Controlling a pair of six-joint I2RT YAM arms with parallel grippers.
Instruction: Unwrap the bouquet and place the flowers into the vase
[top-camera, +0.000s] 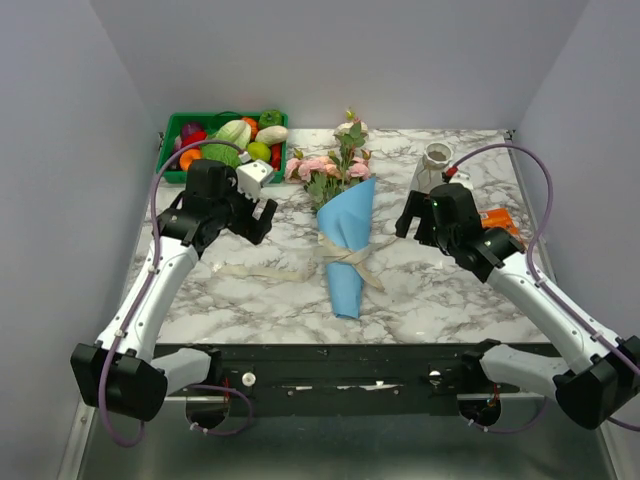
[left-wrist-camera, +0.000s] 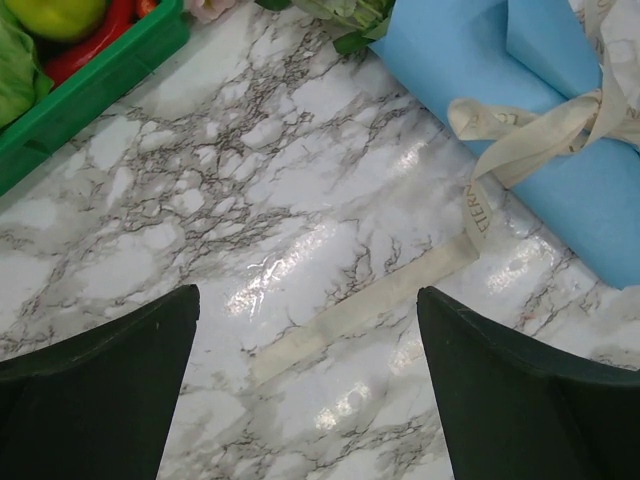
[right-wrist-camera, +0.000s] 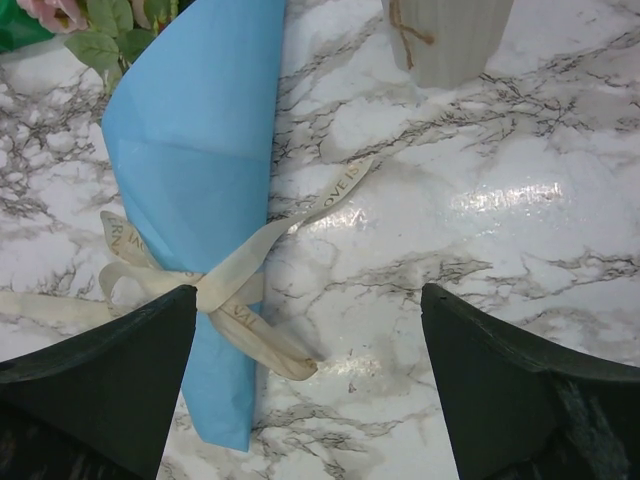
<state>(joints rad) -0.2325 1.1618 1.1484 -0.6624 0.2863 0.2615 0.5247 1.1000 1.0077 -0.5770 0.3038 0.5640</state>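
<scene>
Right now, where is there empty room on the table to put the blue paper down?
Bare tabletop lies right of the bouquet, between it and the orange packet, though the right gripper hovers there. More lies front-left, nearer than the ribbon tail. The back is crowded: green crate, flowers and vase.

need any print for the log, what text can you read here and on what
"LOVE IS": on the beige ribbon, the tail running toward the vase.
"ERN": partial letters on the same ribbon near its knot; the rest is folded away.
Print on the orange packet: too small to read.
</scene>
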